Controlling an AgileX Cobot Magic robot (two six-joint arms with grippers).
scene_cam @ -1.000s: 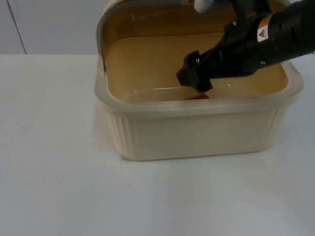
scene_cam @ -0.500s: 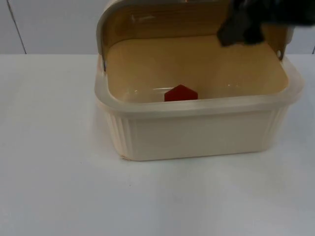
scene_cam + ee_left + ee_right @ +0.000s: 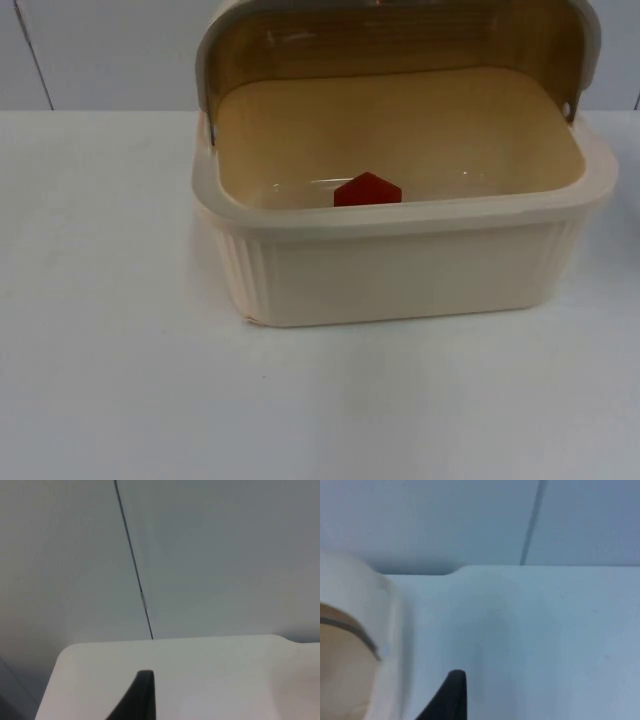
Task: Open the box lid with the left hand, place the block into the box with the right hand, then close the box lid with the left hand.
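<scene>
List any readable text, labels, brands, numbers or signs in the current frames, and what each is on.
None to read.
Box: plain cream ribbed wall, no print.
Lid, standing open: no label.
Red block, inside the box: no markings.
Table and partition wall: blank.
Left gripper's fingertip and right gripper's fingertip: plain black, unmarked.

The white table top (image 3: 130,400) spans the lower and middle frame of the top view. The grey partition wall (image 3: 110,50) stands along its far edge, upper frame, with a dark vertical seam (image 3: 33,55) at upper left.
</scene>
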